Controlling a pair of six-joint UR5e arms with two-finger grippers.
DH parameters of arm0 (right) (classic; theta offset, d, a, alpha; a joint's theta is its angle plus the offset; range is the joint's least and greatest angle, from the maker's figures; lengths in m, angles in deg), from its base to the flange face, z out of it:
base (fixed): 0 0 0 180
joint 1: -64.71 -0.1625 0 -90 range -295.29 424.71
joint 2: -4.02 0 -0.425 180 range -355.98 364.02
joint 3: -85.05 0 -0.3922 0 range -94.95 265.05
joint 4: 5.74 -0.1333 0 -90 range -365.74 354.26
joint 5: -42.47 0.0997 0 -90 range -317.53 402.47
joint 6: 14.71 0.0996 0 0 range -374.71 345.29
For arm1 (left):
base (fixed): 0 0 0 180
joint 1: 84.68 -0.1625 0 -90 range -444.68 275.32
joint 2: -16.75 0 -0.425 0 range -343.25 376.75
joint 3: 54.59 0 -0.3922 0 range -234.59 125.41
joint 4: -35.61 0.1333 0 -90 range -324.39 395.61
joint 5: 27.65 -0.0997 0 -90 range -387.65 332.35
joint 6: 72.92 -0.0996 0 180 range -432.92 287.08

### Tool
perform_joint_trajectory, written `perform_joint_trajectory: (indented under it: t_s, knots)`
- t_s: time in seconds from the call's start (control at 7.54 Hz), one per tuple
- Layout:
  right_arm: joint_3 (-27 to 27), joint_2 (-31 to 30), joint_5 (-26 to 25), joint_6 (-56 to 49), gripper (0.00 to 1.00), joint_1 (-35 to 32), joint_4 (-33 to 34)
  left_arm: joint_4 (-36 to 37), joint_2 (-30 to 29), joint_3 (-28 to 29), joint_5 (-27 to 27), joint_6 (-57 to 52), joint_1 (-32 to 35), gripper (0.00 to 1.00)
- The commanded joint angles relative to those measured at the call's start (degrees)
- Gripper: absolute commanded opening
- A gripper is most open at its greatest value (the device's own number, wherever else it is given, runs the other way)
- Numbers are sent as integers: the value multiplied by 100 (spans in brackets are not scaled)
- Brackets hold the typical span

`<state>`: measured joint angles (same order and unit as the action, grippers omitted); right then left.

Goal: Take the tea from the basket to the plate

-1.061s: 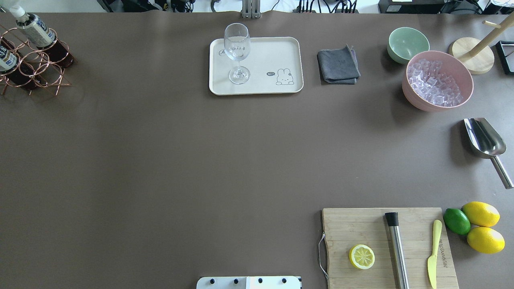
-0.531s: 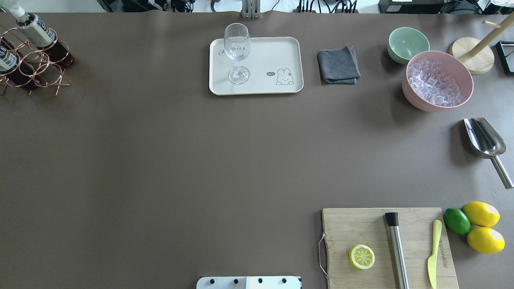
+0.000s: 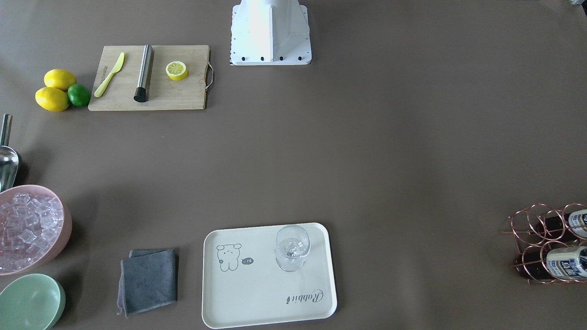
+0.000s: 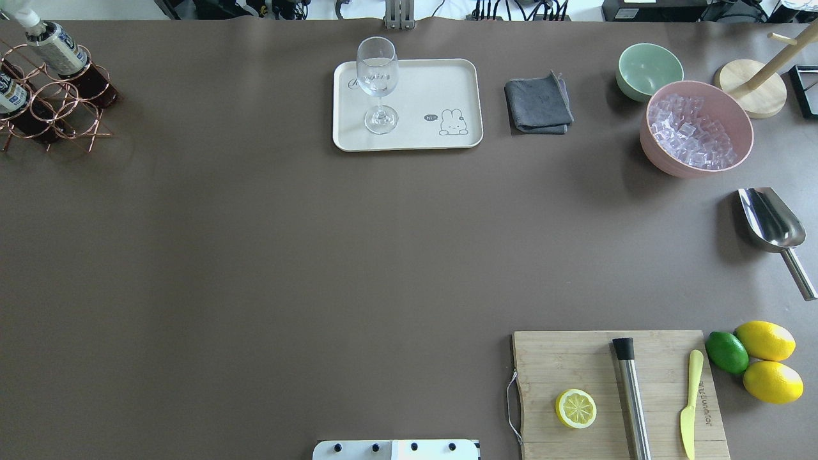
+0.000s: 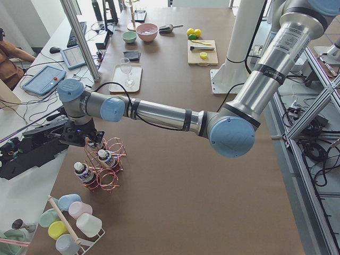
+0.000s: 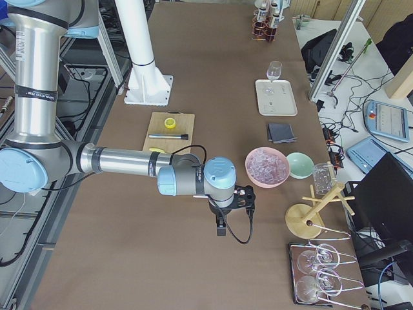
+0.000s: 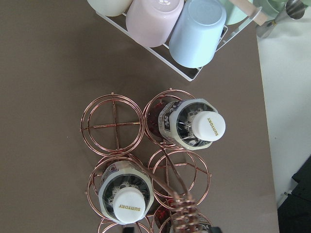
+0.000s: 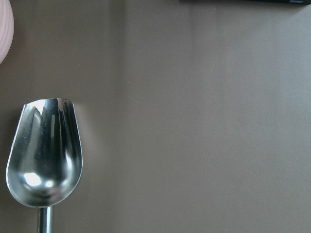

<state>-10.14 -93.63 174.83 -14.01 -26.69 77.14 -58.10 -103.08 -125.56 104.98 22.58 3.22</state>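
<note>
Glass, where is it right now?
Overhead view: the glass stands upright on the plate, at its left end, away from the grey cloth.

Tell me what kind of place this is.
Most likely a robotics lab staged as a drinks station: the left arm reaches along a table, a teach pendant sits on the side bench, and bar props are laid out: a bowl of ice, lemons and bottled tea.

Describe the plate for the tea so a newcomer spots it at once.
On the brown table, look midway along the edge opposite the robot. There lies the plate, a cream rectangular tray with a wine glass standing on it. Unlike the grey cloth beside it, it bears a cartoon animal drawing.
</note>
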Motion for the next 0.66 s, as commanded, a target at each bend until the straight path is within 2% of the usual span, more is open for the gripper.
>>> perform_joint_trajectory:
  t_s: [0.0, 0.27, 0.4, 0.53]
  knots:
    - [-9, 0, 0, 0, 100, 0, 0, -6, -32, 4, -1, 109, -1, 0]
    - [-9, 0, 0, 0, 100, 0, 0, 98, -41, -66, 60, 109, 86, 0]
    - [-18, 0, 0, 0, 100, 0, 0, 325, -41, -223, 130, 109, 139, 0]
    - [-18, 0, 9, 9, 100, 0, 0, 858, 3, -625, 340, 109, 166, 0]
